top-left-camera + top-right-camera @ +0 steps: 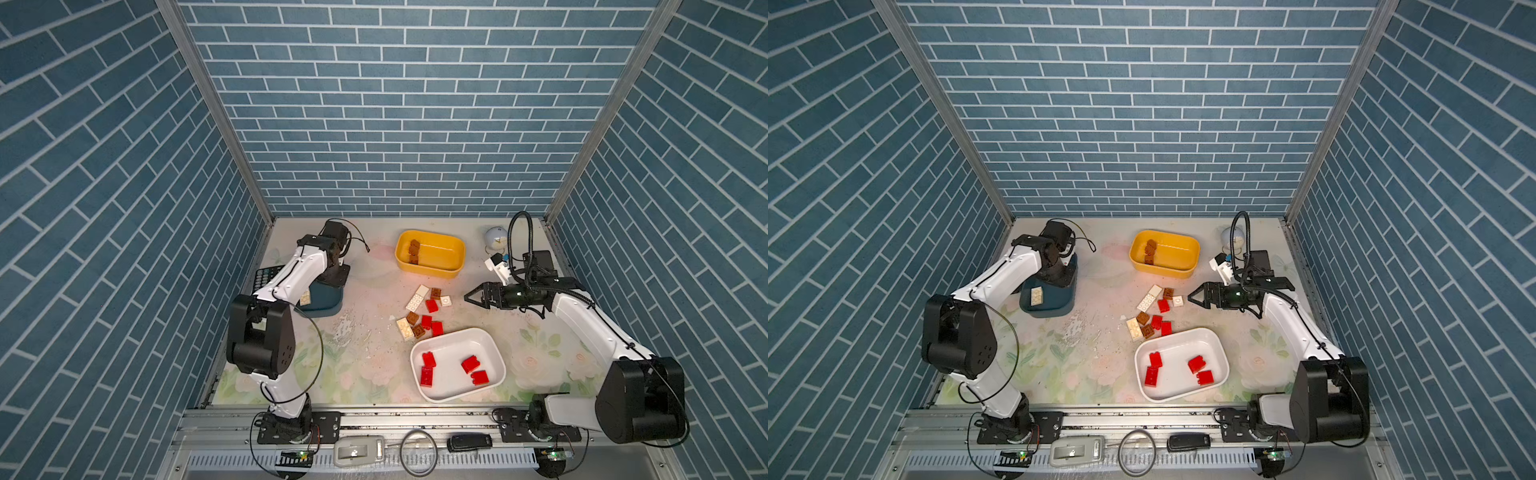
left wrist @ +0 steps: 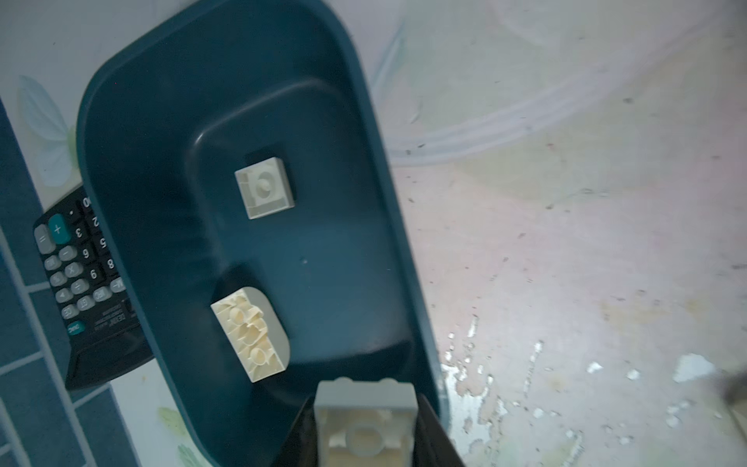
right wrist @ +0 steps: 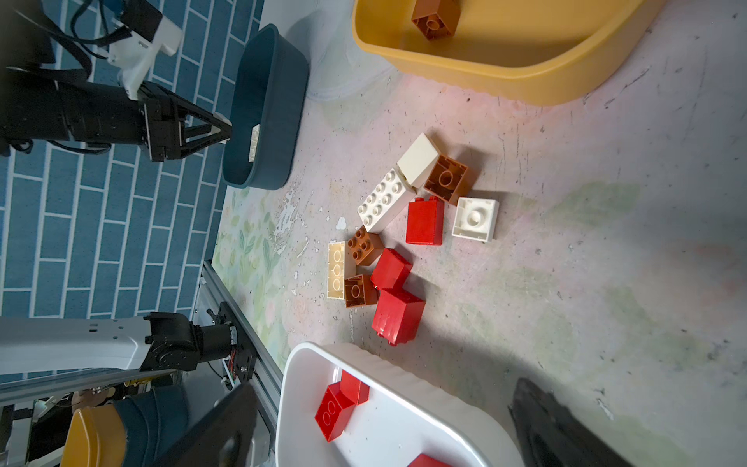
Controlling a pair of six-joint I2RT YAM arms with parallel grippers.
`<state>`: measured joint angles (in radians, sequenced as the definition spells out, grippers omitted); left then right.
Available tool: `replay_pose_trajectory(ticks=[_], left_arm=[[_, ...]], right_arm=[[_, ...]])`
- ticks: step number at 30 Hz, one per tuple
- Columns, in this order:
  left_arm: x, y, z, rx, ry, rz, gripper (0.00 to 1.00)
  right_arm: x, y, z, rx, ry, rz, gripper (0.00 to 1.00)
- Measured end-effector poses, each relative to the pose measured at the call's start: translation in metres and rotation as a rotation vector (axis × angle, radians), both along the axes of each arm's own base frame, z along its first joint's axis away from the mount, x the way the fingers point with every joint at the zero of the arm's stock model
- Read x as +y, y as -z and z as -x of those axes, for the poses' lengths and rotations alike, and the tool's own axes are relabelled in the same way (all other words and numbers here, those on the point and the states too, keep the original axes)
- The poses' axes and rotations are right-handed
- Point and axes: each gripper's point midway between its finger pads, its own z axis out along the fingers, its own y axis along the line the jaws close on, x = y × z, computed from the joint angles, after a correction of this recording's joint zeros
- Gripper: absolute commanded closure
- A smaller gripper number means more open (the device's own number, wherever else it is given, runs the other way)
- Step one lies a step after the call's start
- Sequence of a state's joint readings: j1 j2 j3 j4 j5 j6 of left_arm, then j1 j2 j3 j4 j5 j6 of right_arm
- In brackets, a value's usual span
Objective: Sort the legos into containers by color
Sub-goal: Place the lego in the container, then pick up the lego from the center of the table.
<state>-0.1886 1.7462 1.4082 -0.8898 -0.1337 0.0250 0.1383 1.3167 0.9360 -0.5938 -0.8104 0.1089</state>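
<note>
A small cream studded plastic brick [image 2: 366, 424] hangs clamped in the left gripper [image 3: 226, 132] above the dark teal plastic tub [image 2: 141, 141] holding two more. Ahead of the wide-open right gripper [image 1: 474, 300], about ten mixed bricks [image 1: 426, 322] wait. The yellow plastic tub [image 1: 442, 253] holds brown, the white plastic tub [image 1: 451, 353] red.

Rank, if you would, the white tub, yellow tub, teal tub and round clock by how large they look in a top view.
1. white tub
2. yellow tub
3. teal tub, though the left arm hides part of it, so second versus third is unsure
4. round clock, clearly smallest
</note>
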Motion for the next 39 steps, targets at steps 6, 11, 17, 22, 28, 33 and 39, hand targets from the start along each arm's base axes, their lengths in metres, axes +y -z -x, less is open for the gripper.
replay_pose_trajectory(ticks=[6, 11, 17, 22, 28, 33, 39], left_arm=[[0.042, 0.020, -0.014, 0.012, -0.092, -0.062, 0.60], [0.055, 0.032, -0.022, 0.028, -0.106, -0.110, 0.41], [0.050, 0.017, -0.029, -0.011, -0.113, -0.077, 0.31], [0.011, -0.013, -0.013, -0.059, -0.070, 0.023, 0.26], [-0.079, -0.037, 0.030, -0.094, 0.050, 0.184, 0.26], [-0.133, -0.024, 0.066, -0.045, 0.037, 0.269, 0.29], [-0.200, -0.006, 0.100, -0.005, 0.005, 0.330, 0.33]], right_arm=[[0.000, 0.000, 0.000, 0.000, -0.001, -0.002, 0.01], [0.000, 0.000, 0.000, 0.001, -0.001, -0.002, 0.01], [0.000, 0.001, 0.000, 0.005, -0.001, -0.001, 0.01], [0.000, 0.004, -0.001, 0.015, -0.001, 0.001, 0.01], [0.001, 0.008, -0.002, 0.029, -0.001, 0.002, 0.01], [0.001, 0.009, -0.002, 0.029, -0.001, 0.002, 0.01], [0.001, 0.009, -0.002, 0.029, -0.001, 0.002, 0.01]])
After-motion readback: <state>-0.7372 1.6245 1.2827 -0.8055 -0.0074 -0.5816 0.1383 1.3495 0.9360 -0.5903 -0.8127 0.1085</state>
